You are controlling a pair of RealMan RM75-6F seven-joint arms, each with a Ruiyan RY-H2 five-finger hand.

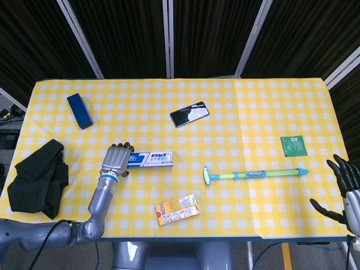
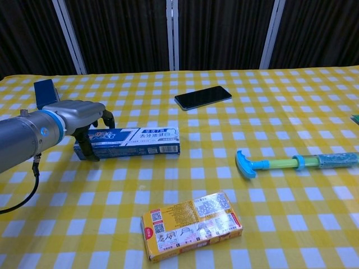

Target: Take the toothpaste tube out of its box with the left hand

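The blue and white toothpaste box (image 1: 153,159) (image 2: 143,140) lies flat on the yellow checked table, closed, with no tube showing. My left hand (image 1: 116,159) (image 2: 78,115) sits over the box's left end. Its fingers (image 2: 108,119) arch over the far side and its thumb (image 2: 88,150) hangs down on the near side, apart, with the box still lying on the cloth. My right hand (image 1: 346,188) hovers at the table's right front corner with fingers spread, holding nothing.
A black phone (image 1: 189,114) (image 2: 202,97) lies behind the box. A dark blue box (image 1: 80,111) is at the far left, a black cloth (image 1: 36,179) at the left edge. An orange packet (image 1: 177,208) (image 2: 190,225), a green-blue rod (image 1: 256,174) and a green card (image 1: 293,145) lie to the right.
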